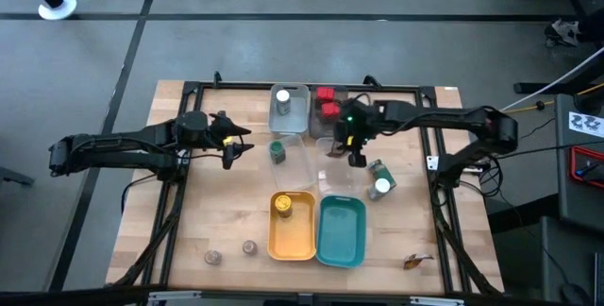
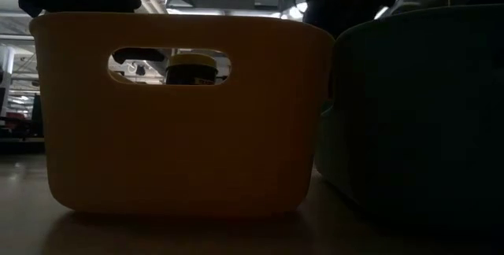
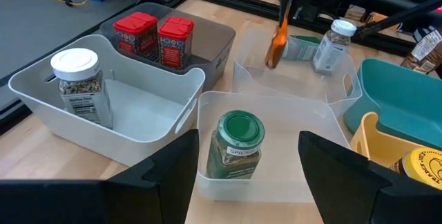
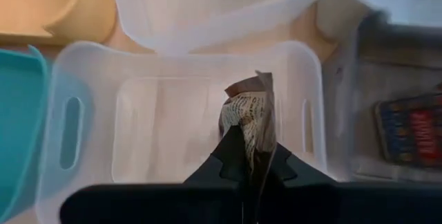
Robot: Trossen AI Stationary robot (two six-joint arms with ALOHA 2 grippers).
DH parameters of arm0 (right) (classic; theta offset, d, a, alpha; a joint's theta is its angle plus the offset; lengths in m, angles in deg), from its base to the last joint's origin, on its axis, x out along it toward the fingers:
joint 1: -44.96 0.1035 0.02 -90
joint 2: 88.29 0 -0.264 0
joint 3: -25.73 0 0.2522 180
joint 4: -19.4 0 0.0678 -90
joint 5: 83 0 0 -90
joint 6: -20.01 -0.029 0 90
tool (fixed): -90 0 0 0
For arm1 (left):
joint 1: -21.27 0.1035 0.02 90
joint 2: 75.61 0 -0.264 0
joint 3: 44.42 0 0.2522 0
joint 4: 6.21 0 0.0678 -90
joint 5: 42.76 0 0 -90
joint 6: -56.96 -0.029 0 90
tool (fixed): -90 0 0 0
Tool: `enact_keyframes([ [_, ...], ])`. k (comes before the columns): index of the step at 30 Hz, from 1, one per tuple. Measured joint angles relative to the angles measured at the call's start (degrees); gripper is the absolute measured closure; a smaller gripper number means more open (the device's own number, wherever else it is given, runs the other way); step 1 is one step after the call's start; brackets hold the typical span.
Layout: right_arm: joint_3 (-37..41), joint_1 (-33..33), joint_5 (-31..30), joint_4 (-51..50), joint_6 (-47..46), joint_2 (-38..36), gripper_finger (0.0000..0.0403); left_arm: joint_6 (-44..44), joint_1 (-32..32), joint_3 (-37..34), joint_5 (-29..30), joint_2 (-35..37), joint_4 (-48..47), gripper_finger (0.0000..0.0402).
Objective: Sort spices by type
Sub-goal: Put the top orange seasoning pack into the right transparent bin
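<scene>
My right gripper is shut on a small brown packet and holds it over an empty clear tray. The left wrist view shows that packet hanging above the tray. My left gripper is open, with its fingers up in the air short of a green-lidded jar without touching it. That jar stands in a second clear tray. A white-lidded jar stands in the white tray. Two red tins stand in the grey tray. My right gripper pinches the packet between its two fingers at one end, coming from above and pointing down. The packet is lifted clear and hangs below the fingers over the clear tray. The fingers themselves hide how far back it reaches.
A yellow tray holds a yellow-lidded jar, with a teal tray beside it. Two jars lie on the table right of the clear trays. Two small brown jars and a packet sit near the near edge.
</scene>
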Motion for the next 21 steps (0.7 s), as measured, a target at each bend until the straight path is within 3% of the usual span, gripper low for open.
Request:
enact_keyframes([
  [10,0.0,-0.1,-6.8,0.3,0.1,6.3,0.0389,-0.1,0.0,0.0,0.0,0.0,-0.1,0.0169],
  [21,0.0,-0.2,-7.6,1.5,0.1,6.7,0.0387,-0.1,0.0,0.0,0.0,0.0,-0.1,0.0169],
])
